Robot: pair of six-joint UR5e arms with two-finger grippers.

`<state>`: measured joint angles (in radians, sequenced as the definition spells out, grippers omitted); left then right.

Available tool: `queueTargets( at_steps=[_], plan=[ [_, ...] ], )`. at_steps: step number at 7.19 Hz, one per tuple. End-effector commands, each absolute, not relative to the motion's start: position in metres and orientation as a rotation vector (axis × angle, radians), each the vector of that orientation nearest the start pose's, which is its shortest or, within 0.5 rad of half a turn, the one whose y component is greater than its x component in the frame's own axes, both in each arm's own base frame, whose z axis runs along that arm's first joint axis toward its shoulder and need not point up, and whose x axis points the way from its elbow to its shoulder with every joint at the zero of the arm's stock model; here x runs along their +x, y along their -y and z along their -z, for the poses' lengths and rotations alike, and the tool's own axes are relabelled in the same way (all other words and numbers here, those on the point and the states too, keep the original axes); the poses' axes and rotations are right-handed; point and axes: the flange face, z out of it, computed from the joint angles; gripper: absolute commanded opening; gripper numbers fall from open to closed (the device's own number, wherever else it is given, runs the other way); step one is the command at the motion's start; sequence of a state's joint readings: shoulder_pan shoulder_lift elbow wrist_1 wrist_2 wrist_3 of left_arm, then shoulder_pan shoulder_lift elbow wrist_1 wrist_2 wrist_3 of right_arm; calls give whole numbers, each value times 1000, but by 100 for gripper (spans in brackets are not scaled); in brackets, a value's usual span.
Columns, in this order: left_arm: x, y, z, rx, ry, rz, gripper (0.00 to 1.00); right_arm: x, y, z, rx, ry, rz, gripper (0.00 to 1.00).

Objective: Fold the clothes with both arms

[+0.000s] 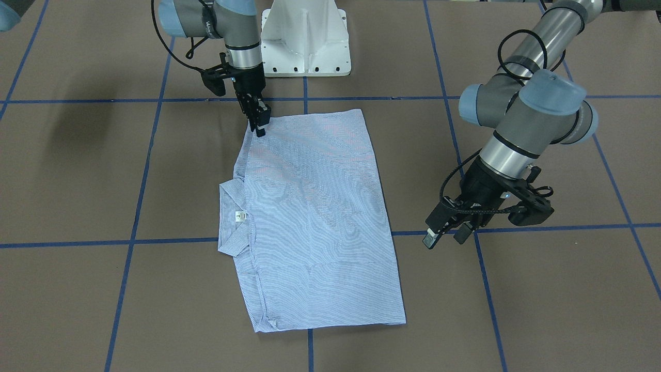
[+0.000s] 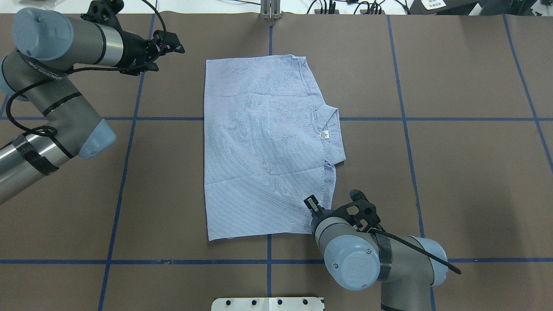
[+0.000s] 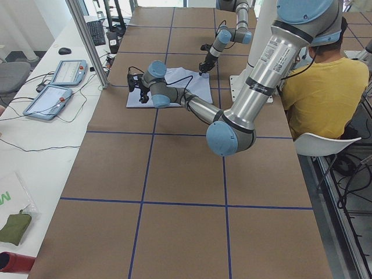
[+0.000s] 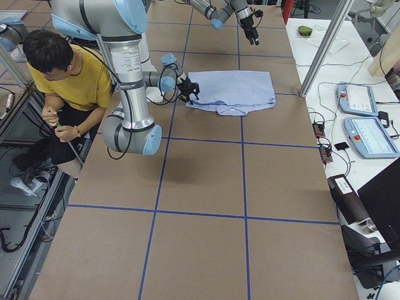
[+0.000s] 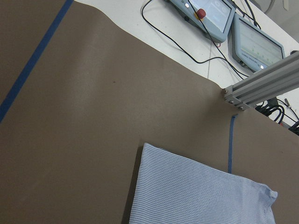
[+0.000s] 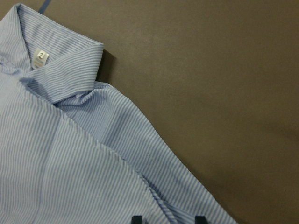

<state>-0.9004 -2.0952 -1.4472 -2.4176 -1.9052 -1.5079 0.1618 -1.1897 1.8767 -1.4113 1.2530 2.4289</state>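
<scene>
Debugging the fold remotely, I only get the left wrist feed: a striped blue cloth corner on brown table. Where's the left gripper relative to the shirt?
Observer: The left gripper hangs open over the bare brown table, beside the light blue striped shirt, not touching it.
Operator: And the right gripper?
Observer: The right gripper is down at the shirt's collar-side corner nearest the robot's white base; its fingertips stand apart with the cloth edge between them.
Operator: Collar points where?
Observer: The collar, white label showing, lies toward the robot's right.
</scene>
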Motion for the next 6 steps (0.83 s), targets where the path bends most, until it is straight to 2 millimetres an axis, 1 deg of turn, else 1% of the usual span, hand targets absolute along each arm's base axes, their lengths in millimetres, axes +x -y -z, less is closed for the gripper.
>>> queueTargets(
  at_steps=[1, 2, 4, 5, 6],
  plan=[
    [353, 607, -313, 319, -1242, 513, 97, -564, 262, -292, -5, 945, -1082, 0],
    [353, 607, -313, 319, -1242, 513, 97, -561, 267, -283, -7, 955, -1089, 0],
    [352, 606, -311, 307, -1251, 531, 97, -563, 266, -283, -9, 953, -1086, 0],
    [352, 605, -310, 306, -1254, 532, 97, -563, 266, -281, -9, 955, -1086, 0],
    [352, 605, -309, 306, -1256, 532, 97, -566, 265, -276, -11, 959, -1082, 0]
  ],
)
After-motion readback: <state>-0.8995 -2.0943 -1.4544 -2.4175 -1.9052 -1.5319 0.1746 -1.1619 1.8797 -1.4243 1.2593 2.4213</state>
